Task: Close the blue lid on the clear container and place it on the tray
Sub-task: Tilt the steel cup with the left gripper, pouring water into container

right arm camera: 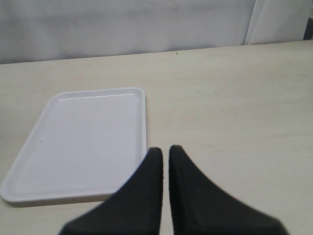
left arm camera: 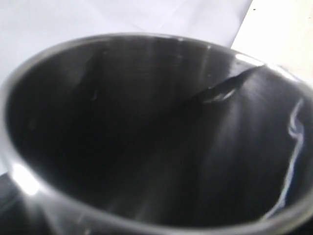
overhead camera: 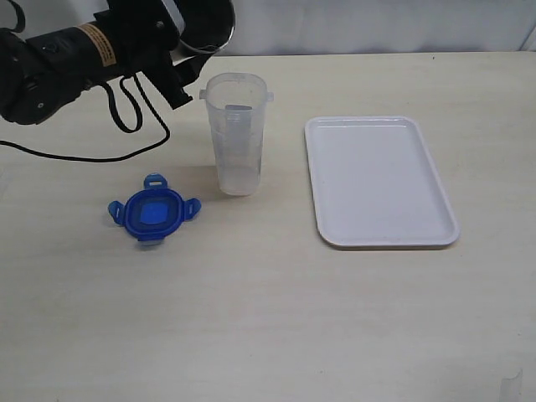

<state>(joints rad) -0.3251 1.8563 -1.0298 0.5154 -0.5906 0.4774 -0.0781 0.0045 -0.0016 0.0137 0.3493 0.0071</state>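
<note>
Not much to read from here. My left arm wears a yellow-orange label band with dark print too small to make out. The clear container has a small grey patch near its rim, and I cannot tell whether that is writing.

The left arm comes in from 10 o'clock of the container, raised off the table. The left gripper is clamped around a steel cup held tilted in the air. The cup's dark inside fills my left wrist view.

The right gripper has its black fingers almost touching, with nothing between them, away from the tray.

The container stands upright and uncovered. The blue lid lies flat at its 8 o'clock, apart from it. The tray sits bare at its 3 o'clock.
</note>
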